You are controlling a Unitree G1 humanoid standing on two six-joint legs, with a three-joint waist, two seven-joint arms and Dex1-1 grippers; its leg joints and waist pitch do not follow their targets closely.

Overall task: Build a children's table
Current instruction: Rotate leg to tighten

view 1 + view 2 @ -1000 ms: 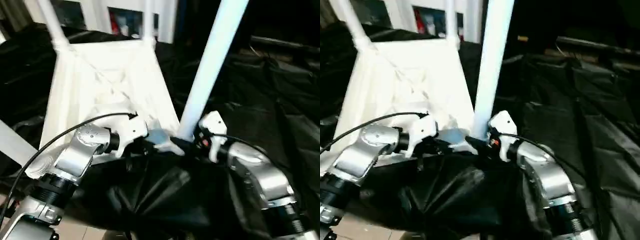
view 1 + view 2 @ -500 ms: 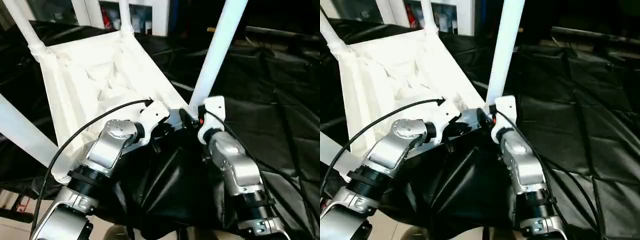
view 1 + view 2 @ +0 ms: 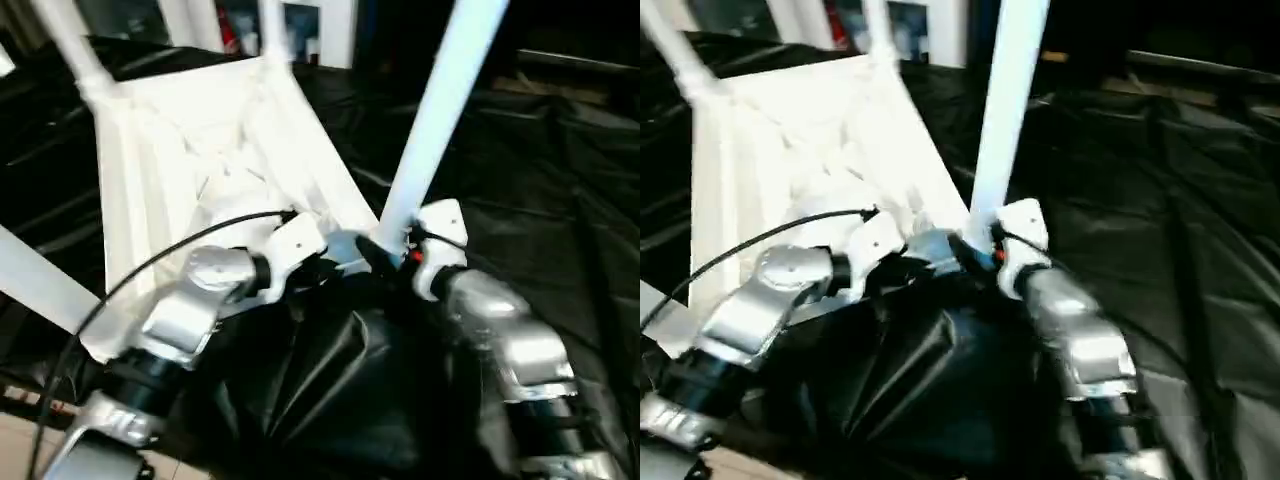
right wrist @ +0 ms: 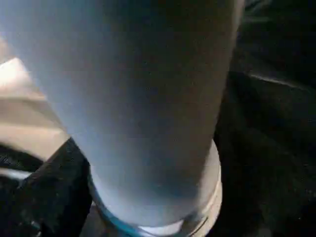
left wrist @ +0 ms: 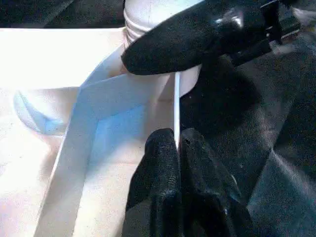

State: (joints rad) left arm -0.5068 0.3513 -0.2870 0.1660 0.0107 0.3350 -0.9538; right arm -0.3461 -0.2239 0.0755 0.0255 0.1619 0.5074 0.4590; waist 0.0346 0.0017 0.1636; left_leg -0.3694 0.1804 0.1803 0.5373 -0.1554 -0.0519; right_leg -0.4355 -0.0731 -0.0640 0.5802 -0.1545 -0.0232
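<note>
- The children's table (image 3: pixel 200 130) lay upside down on black sheeting (image 3: pixel 560 200) in the upper left of the head view, its ribbed underside facing up.
- Legs stood in its far corners; another leg (image 3: pixel 435 110) rose steeply from the near corner socket (image 5: pixel 163 15) at centre frame.
- The left hand (image 5: pixel 177 148) had its fingers pressed together on the thin edge of the tabletop's rim just beside that socket, pinning the corner.
- The right hand (image 3: pixel 385 255) sat at the leg's base; one black finger (image 5: pixel 182 42) lay across the socket collar. Whether its fingers gripped or stood apart, I could not tell.
- Judged from this, the step was seating this leg. Doing it well meant keeping the rim pinned, holding the leg in line with the socket, and easing the right hand away without nudging it sideways.
</note>
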